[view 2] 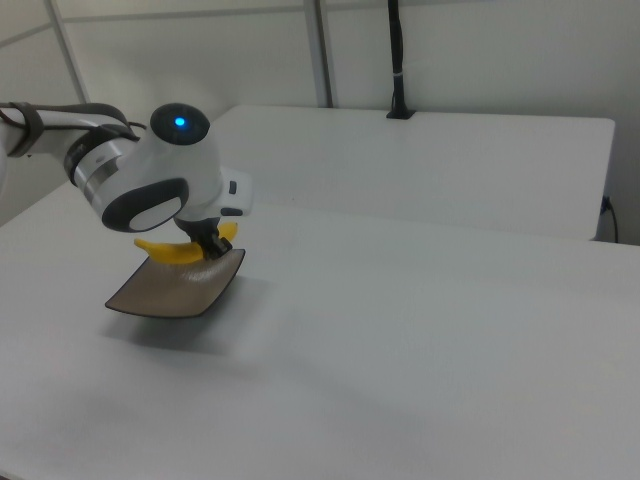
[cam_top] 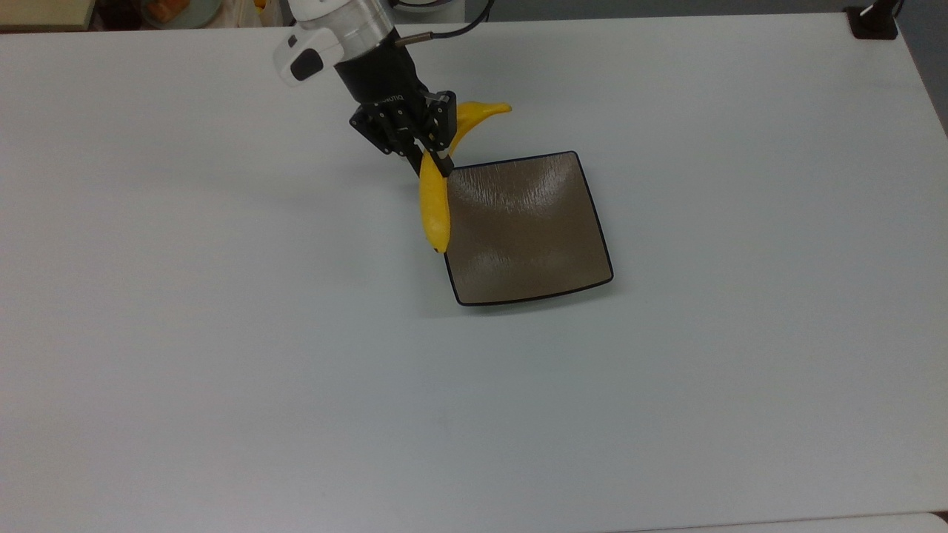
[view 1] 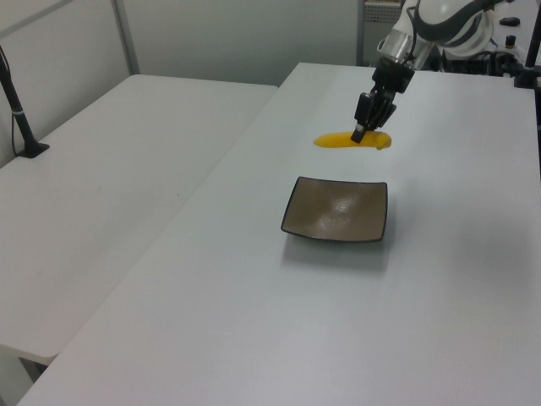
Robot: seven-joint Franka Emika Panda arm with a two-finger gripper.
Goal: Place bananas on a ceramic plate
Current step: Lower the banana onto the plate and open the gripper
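My gripper [cam_top: 431,163] is shut on the bright yellow banana [cam_top: 434,207], gripping it near its middle. The banana hangs in the air over the far left corner of the square grey-brown ceramic plate [cam_top: 533,237]. Its long end runs along the plate's left edge in the top view, and its pointed stem [cam_top: 492,110] sticks out past the plate's far side. In the left view the gripper [view 1: 359,134] holds the banana [view 1: 334,140] above the table just beyond the plate [view 1: 338,211]. In the right view the banana [view 2: 165,251] shows under the arm's wrist, over the plate [view 2: 170,292].
The plate lies near the middle of a wide white table [cam_top: 222,370]. A black clamp base [cam_top: 872,21] sits at the top view's far right corner. A second white table [view 1: 101,194] with a black post [view 1: 19,106] stands at the left view's left.
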